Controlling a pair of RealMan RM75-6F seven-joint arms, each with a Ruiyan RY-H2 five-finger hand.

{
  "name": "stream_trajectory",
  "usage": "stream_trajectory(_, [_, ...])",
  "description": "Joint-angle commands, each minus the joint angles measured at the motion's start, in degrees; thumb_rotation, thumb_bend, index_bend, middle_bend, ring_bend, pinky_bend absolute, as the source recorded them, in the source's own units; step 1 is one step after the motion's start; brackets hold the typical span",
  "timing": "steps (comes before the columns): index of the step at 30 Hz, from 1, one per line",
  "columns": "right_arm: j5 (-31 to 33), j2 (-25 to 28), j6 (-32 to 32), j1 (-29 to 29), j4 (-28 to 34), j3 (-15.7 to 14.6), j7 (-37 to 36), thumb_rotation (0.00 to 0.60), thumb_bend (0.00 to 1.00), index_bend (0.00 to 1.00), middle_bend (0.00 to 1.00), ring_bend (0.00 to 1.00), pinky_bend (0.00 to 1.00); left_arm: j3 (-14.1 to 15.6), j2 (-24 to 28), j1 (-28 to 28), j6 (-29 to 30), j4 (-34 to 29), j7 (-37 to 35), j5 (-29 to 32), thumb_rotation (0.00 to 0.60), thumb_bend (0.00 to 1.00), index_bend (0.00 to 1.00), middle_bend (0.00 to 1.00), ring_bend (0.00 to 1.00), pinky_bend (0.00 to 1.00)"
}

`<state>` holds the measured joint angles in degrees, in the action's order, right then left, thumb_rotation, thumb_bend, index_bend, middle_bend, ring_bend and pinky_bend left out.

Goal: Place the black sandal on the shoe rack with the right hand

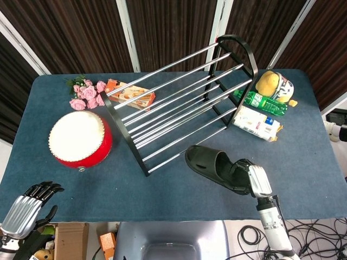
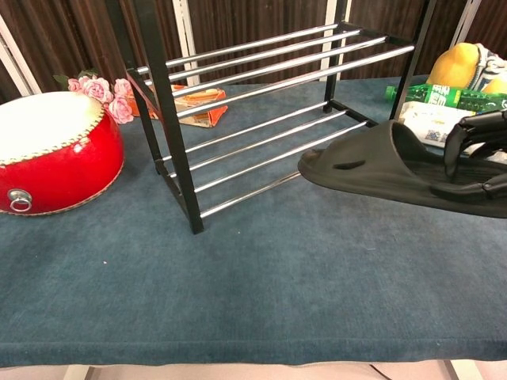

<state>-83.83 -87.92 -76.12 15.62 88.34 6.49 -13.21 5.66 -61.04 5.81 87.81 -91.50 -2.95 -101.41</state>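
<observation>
Blue table [image 1: 303, 157] scene: right robot hand [image 1: 250, 179] grips the sandal [image 1: 214, 165] lifted just beside the rack [image 1: 179, 103], placement remaining; left robot hand [image 1: 27, 208] idles, fingers loosely spread.

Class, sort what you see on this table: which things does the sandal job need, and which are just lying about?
Needed: black sandal, shoe rack, right hand holding the sandal.

Lying about: red drum, pink roses, orange packet, green bottle, white packet, yellow plush toy.

Around the black-framed shoe rack [image 1: 179, 100] with silver bars, the table [image 1: 162, 189] is blue. The sandal [image 1: 214, 165] before it is black, the drum [image 1: 80, 139] red with a white top, the flowers [image 1: 87, 95] pink, the bottle [image 1: 264, 102] green.
</observation>
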Motion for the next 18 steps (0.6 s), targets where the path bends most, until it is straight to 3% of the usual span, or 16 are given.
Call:
stream_trajectory(1, [-0.37,1.69,1.23,0.62,2.99,-0.21,-0.63,0.6,0.52,0.62,0.58,0.62,0.89,-0.01,0.05,-0.03,0.08,0.0,-0.17,0.04,0.6,0.45,0.33,0.29,0.2,0.29])
stream_trajectory(12, [-2.29,2.4,2.81,3.22,9.81,0.32,2.08,0.6,0.52,0.62,0.58,0.62,0.89,0.1,0.13,0.07,-0.23,-0.13,-0.12,0.04,0.6,0.45,0.33,0.29,0.2,0.29])
stream_trajectory(18, [0.34,7.79,7.96,4.6,17.7,-0.29,0.72,0.6,0.52,0.62,0.58,0.62,0.89,0.03,0.18,0.1,-0.3,-0.16,-0.26,0.26,0.6,0.45,0.33,0.29,0.2,0.29])
